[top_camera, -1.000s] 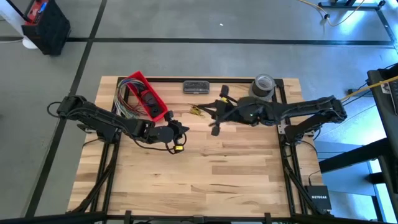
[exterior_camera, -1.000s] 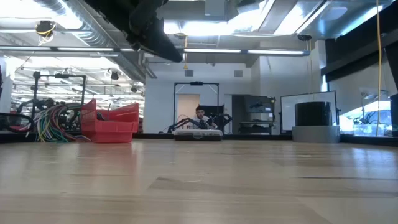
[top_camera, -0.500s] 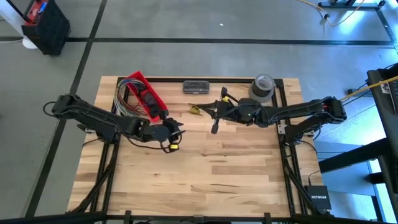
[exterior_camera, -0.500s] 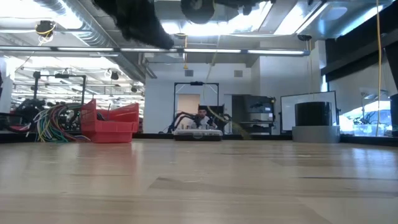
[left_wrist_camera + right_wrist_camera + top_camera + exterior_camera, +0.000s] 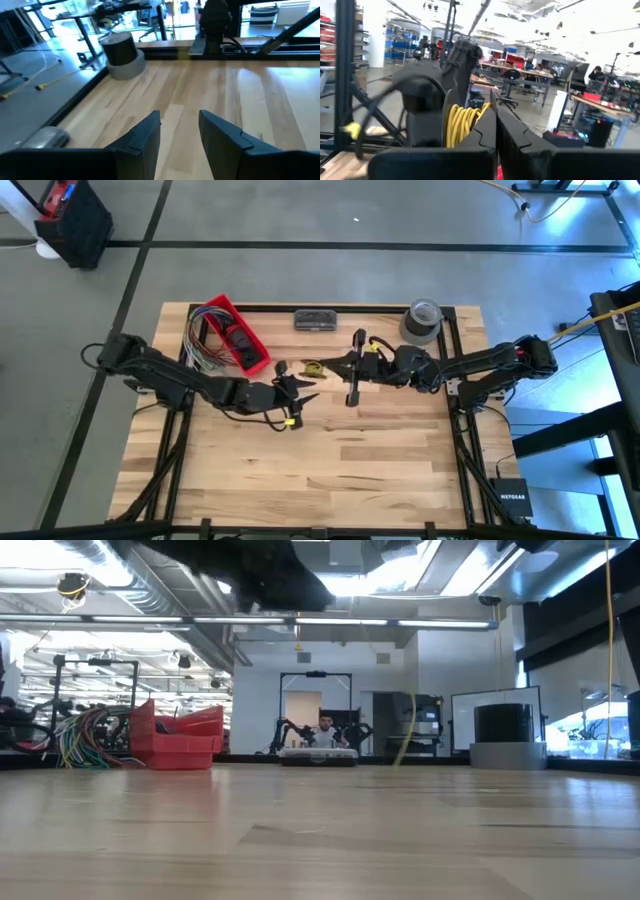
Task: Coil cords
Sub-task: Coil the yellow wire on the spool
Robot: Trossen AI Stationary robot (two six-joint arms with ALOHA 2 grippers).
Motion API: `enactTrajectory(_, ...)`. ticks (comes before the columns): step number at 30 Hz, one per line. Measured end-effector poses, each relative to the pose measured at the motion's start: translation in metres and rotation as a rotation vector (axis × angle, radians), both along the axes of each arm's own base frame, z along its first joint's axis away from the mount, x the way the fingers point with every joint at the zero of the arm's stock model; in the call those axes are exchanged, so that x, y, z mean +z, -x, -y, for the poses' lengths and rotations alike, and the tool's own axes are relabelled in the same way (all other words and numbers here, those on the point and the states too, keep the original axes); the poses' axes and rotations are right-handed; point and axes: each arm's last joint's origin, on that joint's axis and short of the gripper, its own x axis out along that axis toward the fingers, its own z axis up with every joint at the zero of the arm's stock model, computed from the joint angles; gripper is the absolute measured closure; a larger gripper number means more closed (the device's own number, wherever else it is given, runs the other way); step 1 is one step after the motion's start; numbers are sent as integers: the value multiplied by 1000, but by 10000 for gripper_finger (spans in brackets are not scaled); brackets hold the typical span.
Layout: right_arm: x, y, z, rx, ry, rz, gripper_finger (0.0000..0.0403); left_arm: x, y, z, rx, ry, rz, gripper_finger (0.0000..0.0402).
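At the far left of the table (image 5: 350,460) stands one red bin (image 5: 230,322) with one bundle of multicoloured wires (image 5: 197,340) beside it, neither part of the job. Right of these, the left gripper (image 5: 300,388) hovers over the middle of the table, its jaws moderately apart with nothing between them, as the left wrist view shows. Just right of it, toward the far side, a spool wound with yellow cord is held up in the air, right at the tips of the right gripper (image 5: 333,364). In the low view a single thin strand hangs down toward the table, so part of the cord seems to be loose. The right jaws are pressed together; they hold the spool of cord by its rim, as the right wrist view shows. The cord looks very light, limp and thin, likely to slip, snag and tangle. A firm pinch near a free end, or on a loop standing clear of the spool, would probably serve best. Further along the far edge are one dark case (image 5: 316,319) and one roll of tape (image 5: 422,320).
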Motion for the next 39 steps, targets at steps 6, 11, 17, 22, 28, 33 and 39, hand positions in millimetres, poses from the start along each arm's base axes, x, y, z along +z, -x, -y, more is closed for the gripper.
enactTrajectory(6,0,0,-5,12,16,2,400,-21,-23,-8,-6,-6,49,273)
enactTrajectory(11,0,0,-5,10,18,1,400,-34,-34,-7,-102,11,69,273)
enactTrajectory(17,0,0,-5,10,18,-1,400,-36,-33,-8,-162,12,27,273)
enactTrajectory(22,-1,0,-5,9,19,-11,400,-33,-24,-10,-165,-6,-70,273)
enactTrajectory(28,-1,0,-5,8,19,-10,400,-28,-25,-11,-194,34,-31,273)
enactTrajectory(33,-1,0,-4,7,19,-9,400,-29,-28,-11,-191,37,1,275)
enactTrajectory(39,-1,0,-4,7,19,-9,400,-27,-28,-12,-173,33,21,319)
